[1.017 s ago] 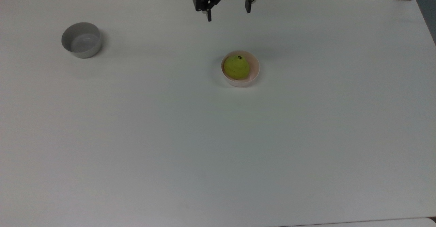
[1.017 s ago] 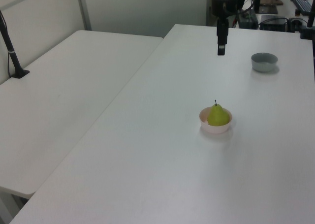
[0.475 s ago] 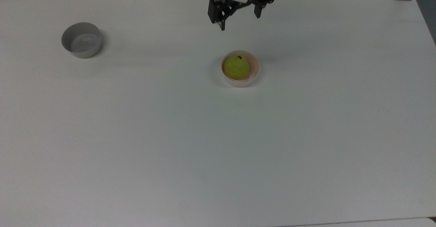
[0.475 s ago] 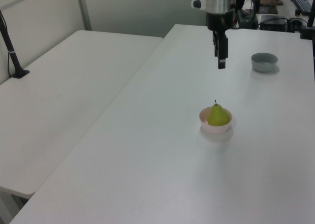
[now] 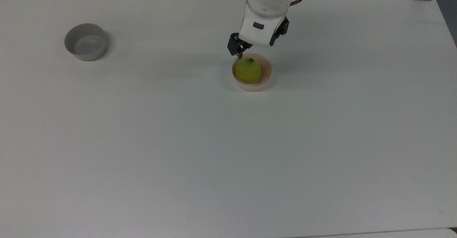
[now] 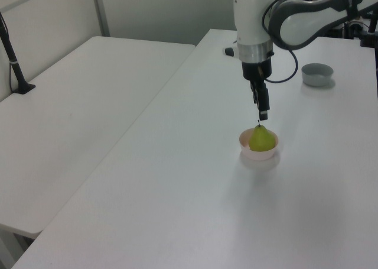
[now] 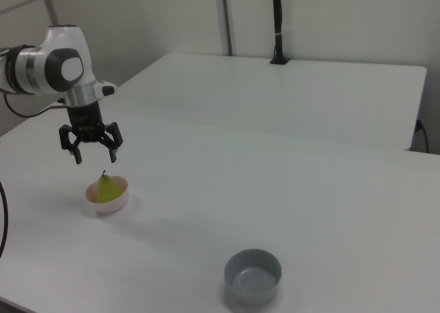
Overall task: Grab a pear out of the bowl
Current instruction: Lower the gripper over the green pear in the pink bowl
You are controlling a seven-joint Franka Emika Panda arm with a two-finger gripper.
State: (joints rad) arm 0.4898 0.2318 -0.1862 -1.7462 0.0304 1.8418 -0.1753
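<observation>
- The small rounded yellow-green pear (image 5: 248, 70) with its short dark stem is sitting upright in the small round pale pink bowl (image 5: 266, 78), which is resting on the wide white worktop (image 5: 228, 152).
- The black 2-finger end effector (image 7: 93, 151) is hanging just above the pear, fingers spread apart and holding nothing.
- In the left view the fingertips are reaching down close to the stem without touching the fruit.
- A grey round bowl (image 5: 85, 41) is standing well apart, toward the top view's left.
- The pear is probably light and fairly firm, but its smooth curved skin could be slippery, and the narrowing neck is likely to squeeze out of a pinch.
- Taking hold across the widest part of the body, above the bowl's rim, is looking safest; the light bowl could be shifting if a finger catches its wall.
</observation>
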